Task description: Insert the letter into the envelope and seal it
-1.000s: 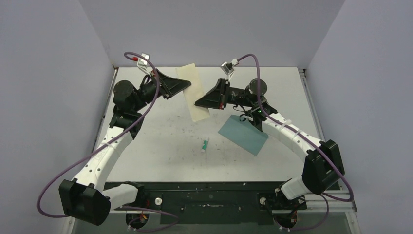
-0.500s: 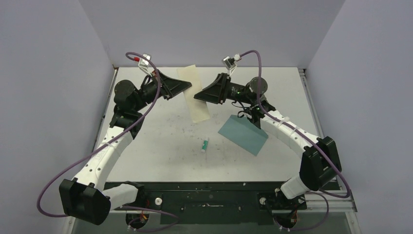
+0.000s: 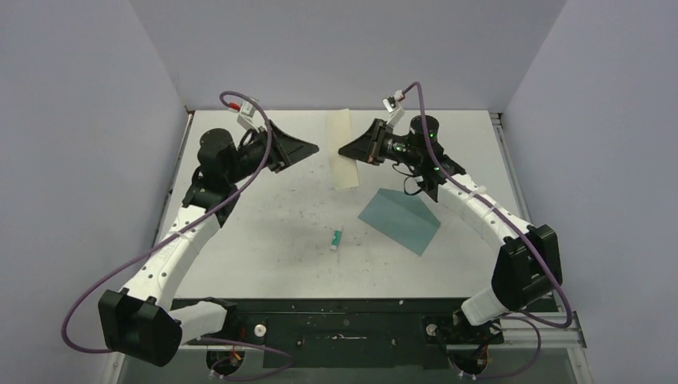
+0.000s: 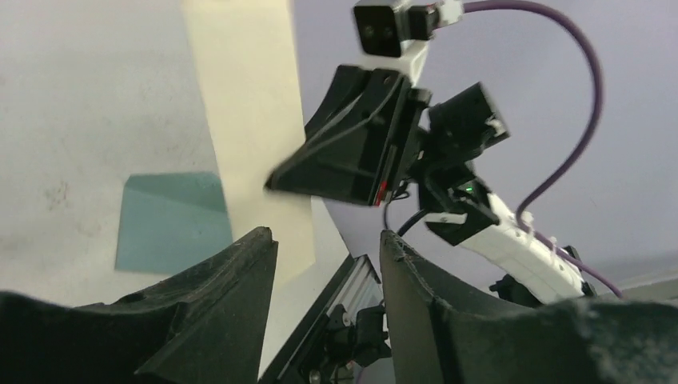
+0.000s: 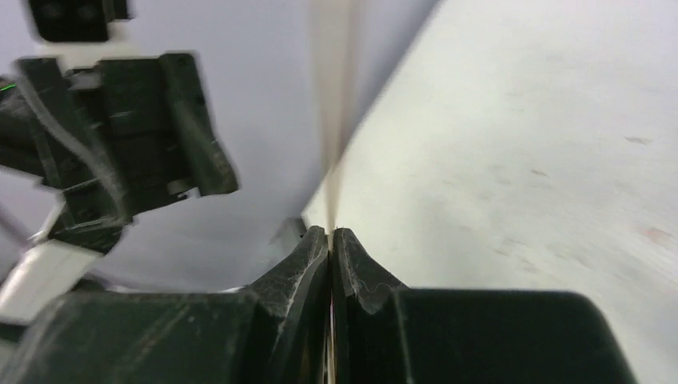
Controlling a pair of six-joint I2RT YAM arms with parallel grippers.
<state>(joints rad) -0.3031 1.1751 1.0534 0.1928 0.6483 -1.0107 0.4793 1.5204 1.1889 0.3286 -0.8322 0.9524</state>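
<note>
From above, the right pincer is clenched on the letter at the far middle of the white surface. The letter stands tilted on edge, so it shows only as a narrow cream strip running from the back wall toward the near side. Whether its lower edge touches the surface cannot be told. The left pincer points at the letter from the left, just beside it and apart from it. The teal envelope lies flat on the surface, near the letter on its near right side and under the right arm. A small white-and-green stick lies to the left of the envelope, well clear of both pincers.

In the left wrist view, the left pincer is released, its two dark fingers spread with nothing between them. Beyond the gap the letter shows as a pale sheet, with the right pincer biting its edge. The envelope lies flat on the surface behind the letter.

In the right wrist view, the right pincer is pressed together on the letter, which shows edge-on as a thin blurred line rising from the tips. The left pincer sits at the left, and the surface spreads to the right.
</note>
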